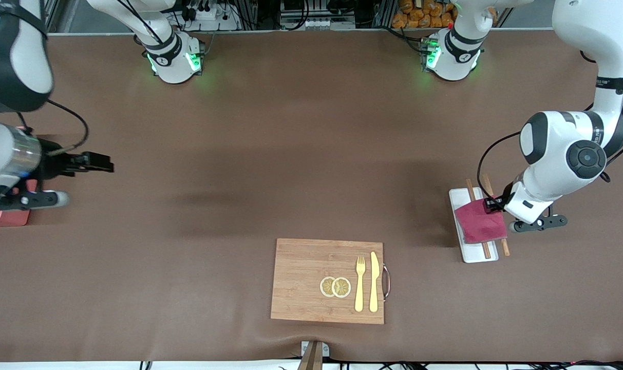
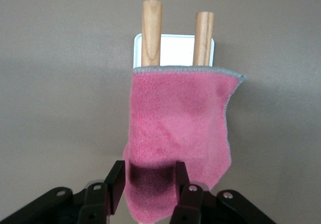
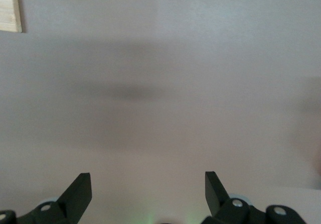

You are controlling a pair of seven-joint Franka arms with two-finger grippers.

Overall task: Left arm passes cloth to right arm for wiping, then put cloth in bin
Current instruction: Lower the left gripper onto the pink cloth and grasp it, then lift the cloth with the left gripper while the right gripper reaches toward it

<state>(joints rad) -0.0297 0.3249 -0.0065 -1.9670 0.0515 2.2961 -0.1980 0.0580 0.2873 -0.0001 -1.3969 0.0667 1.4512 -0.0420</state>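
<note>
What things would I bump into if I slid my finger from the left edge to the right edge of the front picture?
Pink bin → right gripper → cutting board → lemon slices → fork → knife → white tray with the cloth → left gripper.

High front camera faces robots; wrist cameras look down close.

A robotics lab: two arm bases [image 1: 175, 59] [image 1: 451, 56] with green status lights are bolted at about 11 and 1 o'clock on a brown-covered table [image 1: 270, 154], with cables, power strips and aluminium framing [image 1: 290, 13] along 12 o'clock.
</note>
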